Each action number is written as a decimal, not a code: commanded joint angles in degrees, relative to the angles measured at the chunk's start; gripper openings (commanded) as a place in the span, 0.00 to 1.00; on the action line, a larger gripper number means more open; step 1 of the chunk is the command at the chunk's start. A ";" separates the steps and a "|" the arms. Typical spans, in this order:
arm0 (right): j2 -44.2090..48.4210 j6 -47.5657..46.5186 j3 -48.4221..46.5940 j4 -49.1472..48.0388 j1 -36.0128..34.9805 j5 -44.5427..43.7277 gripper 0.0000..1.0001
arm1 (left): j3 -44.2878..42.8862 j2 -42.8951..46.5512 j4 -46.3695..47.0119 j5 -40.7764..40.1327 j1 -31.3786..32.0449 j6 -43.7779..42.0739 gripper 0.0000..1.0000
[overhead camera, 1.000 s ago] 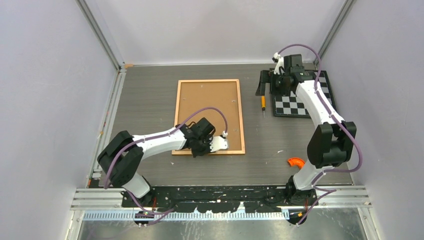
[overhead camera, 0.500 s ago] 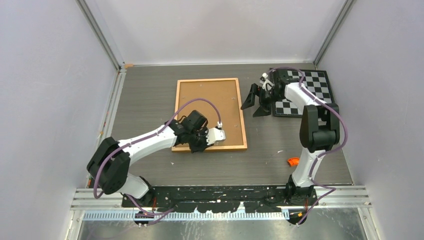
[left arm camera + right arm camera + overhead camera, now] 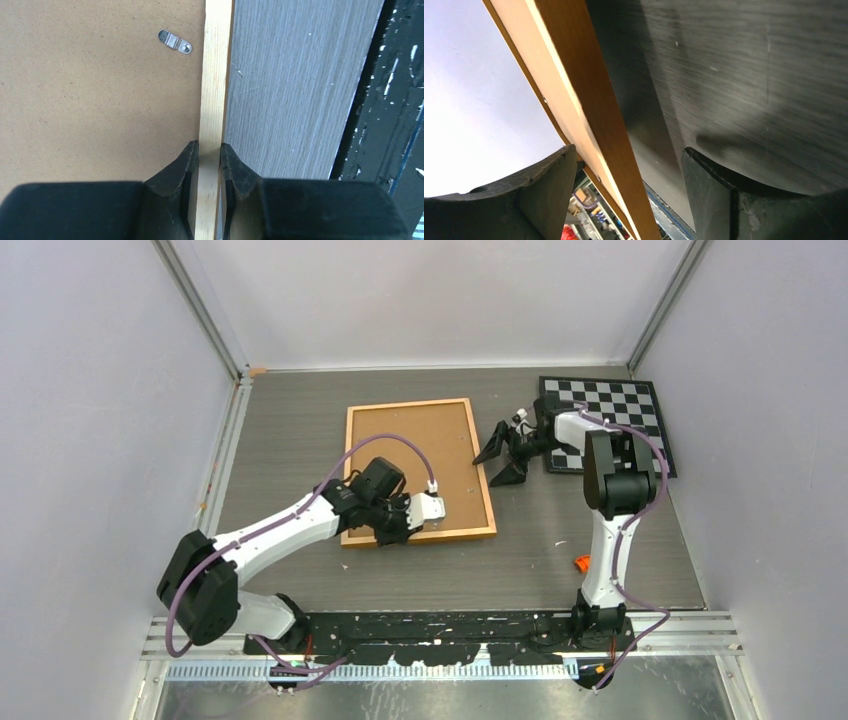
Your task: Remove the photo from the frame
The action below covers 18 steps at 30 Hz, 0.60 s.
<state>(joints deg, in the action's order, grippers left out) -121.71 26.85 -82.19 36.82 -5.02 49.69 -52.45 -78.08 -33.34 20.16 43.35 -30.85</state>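
A: Count of things on the worktop (image 3: 300,420)?

B: One frame (image 3: 410,420), tilted with its near edge held off the worktop and its back up, left of centre. One checkerboard (image 3: 625,405) at the far right corner. One small orange piece (image 3: 581,562) near the right arm's base. Two arms, both reaching to the frame.

A: The photo?

B: Not visible. Only the plain brown back board (image 3: 90,100) faces up, inside the orange-brown wooden border. If the photo is in there, it is underneath.

A: Clips on the back?

B: One metal clip (image 3: 175,41) shows in the left wrist view. It sits on the board just beside the border. Any others are too small to count from above.

A: Left gripper (image 3: 209,162)?

B: Clenched on the frame's near border. One finger is on the board side and one on the worktop side, and both press the wood strip with no gap showing.

A: Right gripper (image 3: 628,152)?

B: Jaws spread wide at the frame's right-hand border. In the right wrist view the wooden edge runs between the two fingers. There is clear room on the worktop side. On the other side the edge passes close to the finger, and I cannot tell whether they touch. It grasps nothing.

A: Frame relative to the checkerboard?

B: Apart, with the right gripper between them.
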 commanded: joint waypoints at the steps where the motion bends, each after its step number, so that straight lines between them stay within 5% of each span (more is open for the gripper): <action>1: -0.92 4.93 -4.07 -3.77 -0.46 4.36 0.80 | -1.03 4.78 -0.33 4.07 -0.59 -0.10 0.00; 18: -6.04 23.43 -3.00 -19.82 -6.77 11.54 0.70 | -1.49 7.65 -3.05 6.79 -2.45 -3.28 0.00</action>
<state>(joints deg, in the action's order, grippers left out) -128.31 42.65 -86.72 24.40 -10.50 57.52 -52.45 -73.67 -37.30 24.16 41.69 -32.40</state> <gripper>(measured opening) 0.702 0.187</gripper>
